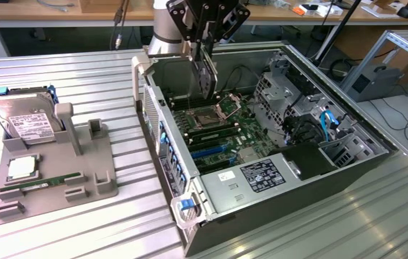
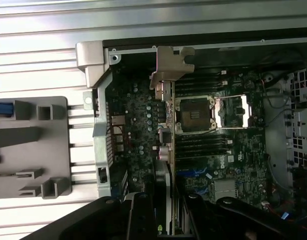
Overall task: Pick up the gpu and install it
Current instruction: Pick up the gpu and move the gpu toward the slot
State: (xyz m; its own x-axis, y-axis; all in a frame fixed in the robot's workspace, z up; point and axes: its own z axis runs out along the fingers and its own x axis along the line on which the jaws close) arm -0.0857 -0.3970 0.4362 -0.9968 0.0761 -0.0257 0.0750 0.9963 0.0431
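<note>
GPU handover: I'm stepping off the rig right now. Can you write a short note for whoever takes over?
Gripper: jaws shut on the gpu, which hangs upright and edge-on.
Position: the gpu is over the open case, high above the motherboard. Its bracket sits near the case wall.
Done: gpu picked up and carried over the case.
Left: it does not look seated in a slot yet.
Elsewhere: the hard drive stands in the holder at the exterior view's left.
</note>
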